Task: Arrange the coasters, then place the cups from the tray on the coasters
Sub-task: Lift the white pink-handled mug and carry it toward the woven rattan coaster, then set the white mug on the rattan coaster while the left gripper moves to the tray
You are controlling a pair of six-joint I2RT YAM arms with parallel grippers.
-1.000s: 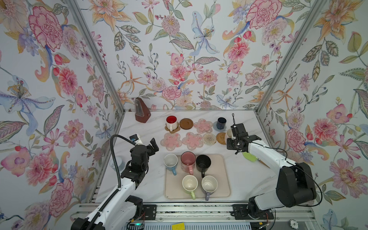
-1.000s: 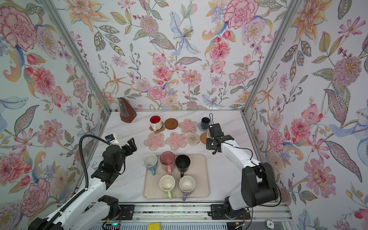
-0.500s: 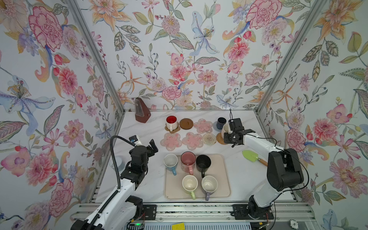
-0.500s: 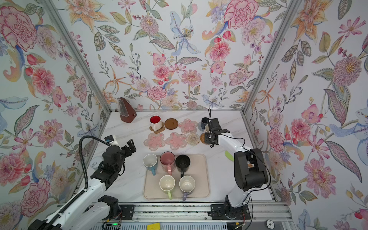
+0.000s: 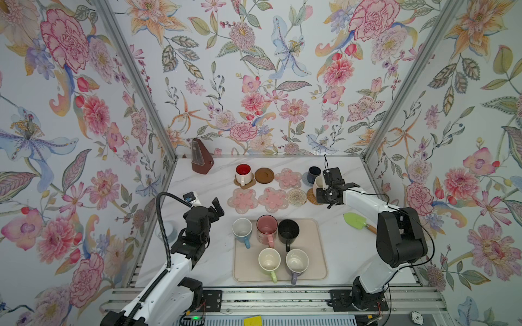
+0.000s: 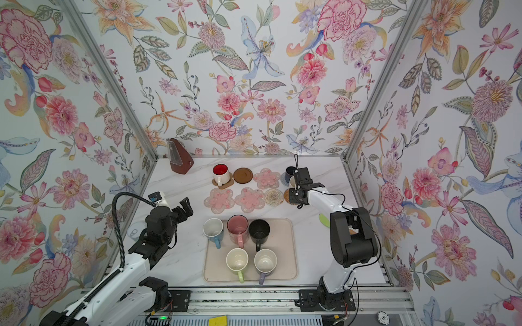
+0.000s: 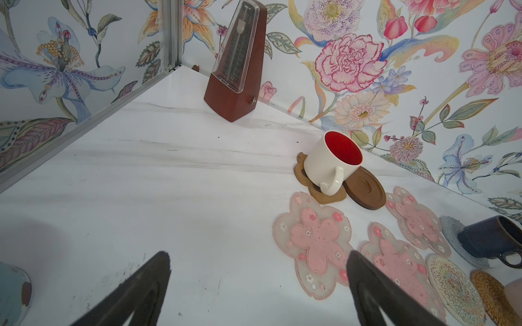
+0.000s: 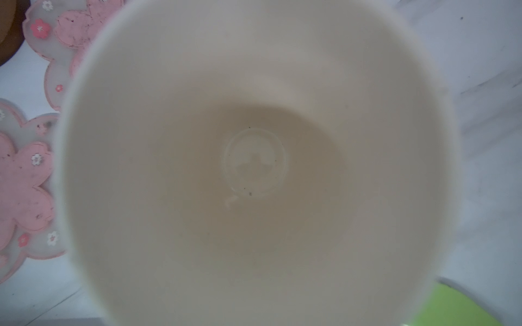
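Right gripper (image 5: 321, 189): closed on the cream ceramic mug (image 5: 317, 183) at the back right of the white marble-look table (image 5: 197, 183). The mug is upright, mouth up, over the round tan woven coaster (image 5: 310, 196), just beside the small dark navy mug (image 5: 314, 171). Whether the base touches the coaster I cannot tell; the gripper body hides that edge.

Right wrist view: the mug (image 8: 254, 169) fills the picture, seen from above. The inside is plain matt cream with a smooth wall, a faint raised ring at the bottom and a few dark specks.

Left gripper (image 5: 215, 207): jaws wide apart and empty, above bare table to the left of the large beige rectangular tray (image 5: 319, 254).

The tray carries five mugs. Back row: blue mug (image 5: 242, 230), pink mug (image 5: 267, 227), black mug (image 5: 288, 230). Front row: light green mug (image 5: 269, 259), lavender mug (image 5: 297, 261).
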